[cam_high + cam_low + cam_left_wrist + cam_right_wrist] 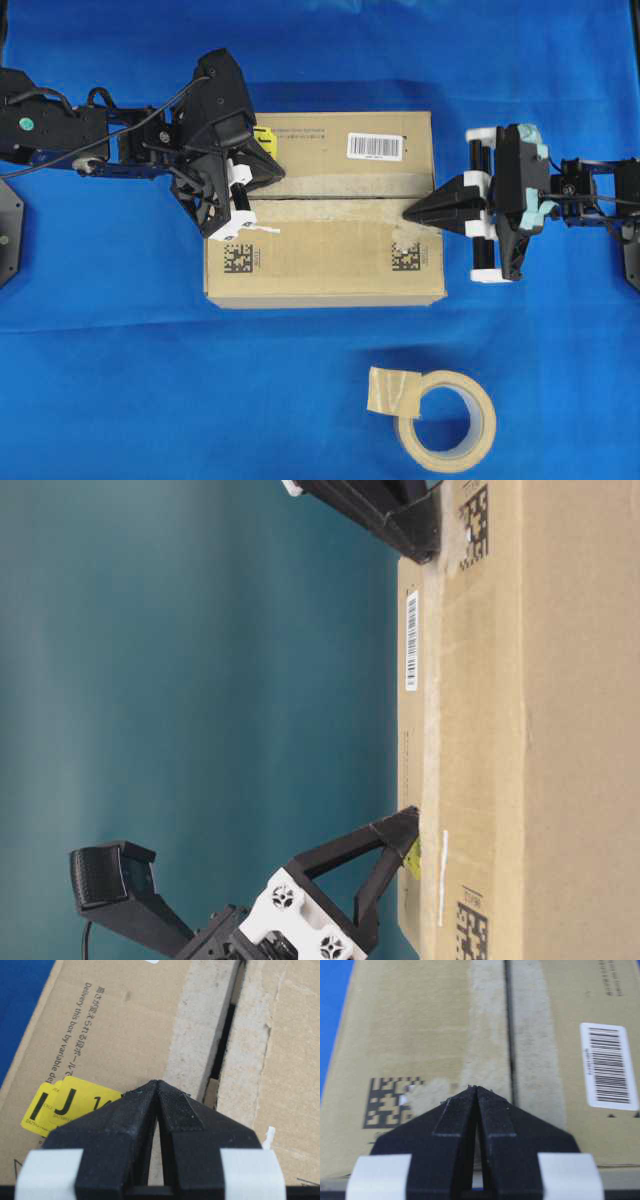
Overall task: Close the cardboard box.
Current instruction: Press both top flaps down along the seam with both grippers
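The cardboard box (325,208) sits mid-frame on the bench (150,400), flaps down. The left gripper (262,172) and right gripper (412,213), both pinched together and empty, press opposite seam ends. Even downward pressure should be applied to narrow the remaining gap.

Cardboard box, flaps down

We see the brown cardboard box (325,215) lying flat mid-bench, its two long top flaps folded down and meeting along a narrow central seam flanked by pale old-tape strips; a barcode label (375,147), yellow sticker (65,1102) and two printed matrix codes mark the top.
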`<state>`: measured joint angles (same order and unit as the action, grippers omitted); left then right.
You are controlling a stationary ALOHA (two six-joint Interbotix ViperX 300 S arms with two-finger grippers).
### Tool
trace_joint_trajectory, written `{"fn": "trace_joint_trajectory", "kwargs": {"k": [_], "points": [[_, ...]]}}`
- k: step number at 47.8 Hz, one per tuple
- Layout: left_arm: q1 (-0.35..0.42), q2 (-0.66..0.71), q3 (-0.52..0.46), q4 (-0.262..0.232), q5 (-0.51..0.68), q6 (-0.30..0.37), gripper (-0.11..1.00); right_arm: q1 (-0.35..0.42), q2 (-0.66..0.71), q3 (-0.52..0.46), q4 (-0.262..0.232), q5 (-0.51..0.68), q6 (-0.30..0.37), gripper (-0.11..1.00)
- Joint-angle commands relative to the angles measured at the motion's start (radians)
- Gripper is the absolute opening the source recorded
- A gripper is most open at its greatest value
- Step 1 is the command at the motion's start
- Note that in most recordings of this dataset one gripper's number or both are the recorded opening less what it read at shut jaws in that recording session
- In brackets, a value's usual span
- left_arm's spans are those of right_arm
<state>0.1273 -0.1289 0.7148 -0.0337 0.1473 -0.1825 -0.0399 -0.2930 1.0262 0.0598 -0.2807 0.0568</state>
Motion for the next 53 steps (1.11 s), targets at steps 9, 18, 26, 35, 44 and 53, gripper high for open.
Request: {"fn": "trace_joint_trajectory", "kwargs": {"k": [9,18,26,35,44,53], "points": [[-0.008,-0.015,-0.003,0.000,-0.014,0.002,0.01,-0.029,-0.003,-0.020,-0.003,-0.011,-0.005,0.00],[-0.009,-0.015,-0.005,-0.002,-0.014,0.002,0.01,-0.037,-0.003,-0.014,-0.003,-0.011,-0.005,0.00],[-0.012,-0.015,-0.003,-0.002,-0.014,0.002,0.01,-0.044,-0.002,-0.008,-0.002,-0.003,-0.005,0.00],[-0.015,-0.018,0.000,-0.002,-0.017,0.003,0.01,-0.048,0.006,0.000,-0.002,-0.002,-0.003,0.00],[-0.017,-0.034,0.026,0.000,-0.078,0.012,0.00,-0.048,0.026,0.000,-0.002,0.006,-0.003,0.00],[-0.017,-0.084,0.094,0.002,-0.216,0.020,0.01,-0.048,0.029,0.000,0.000,0.005,-0.003,0.00]]}}
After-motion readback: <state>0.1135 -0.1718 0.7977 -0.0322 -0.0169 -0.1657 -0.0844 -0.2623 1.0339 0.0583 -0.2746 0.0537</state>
